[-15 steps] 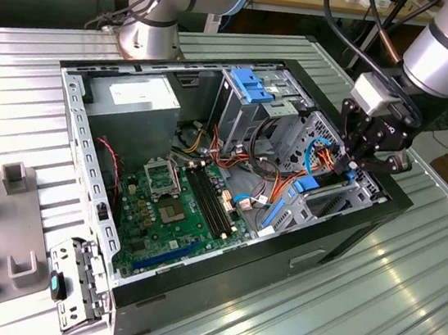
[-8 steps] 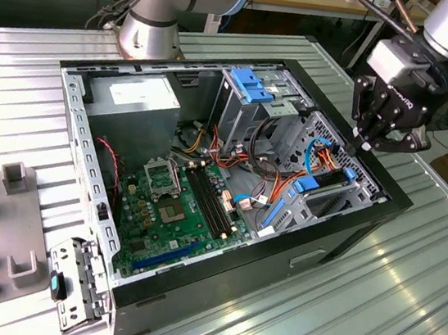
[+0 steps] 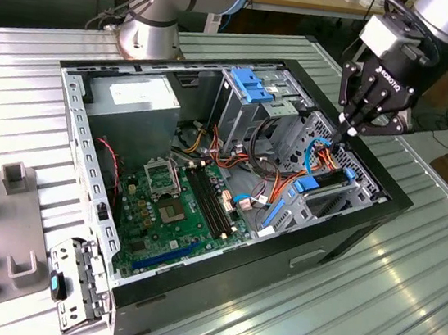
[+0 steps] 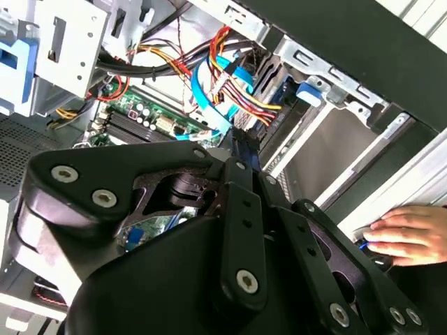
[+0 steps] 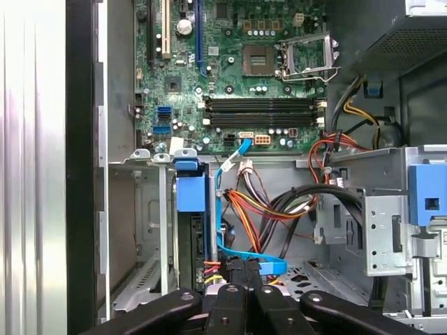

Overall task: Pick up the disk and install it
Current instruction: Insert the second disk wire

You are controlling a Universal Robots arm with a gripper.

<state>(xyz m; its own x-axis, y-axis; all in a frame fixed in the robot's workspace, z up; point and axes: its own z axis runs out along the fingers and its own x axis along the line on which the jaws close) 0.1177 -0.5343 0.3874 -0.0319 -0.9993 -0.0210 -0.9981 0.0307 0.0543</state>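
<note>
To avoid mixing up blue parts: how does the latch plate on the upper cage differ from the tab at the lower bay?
The latch plate is wide and lies flat atop the upper cage; the tab is smaller, down at the lower bay. The tab sits close under the hand; the latch plate is farther off. Both are bright blue.

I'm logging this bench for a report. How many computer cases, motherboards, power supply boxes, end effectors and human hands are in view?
Open black metal computer case: 1
Green rectangular motherboard: 1
Grey metal power supply box with a white label: 1
Black end effector: 1
Person's hand: 1
Total: 5
</note>
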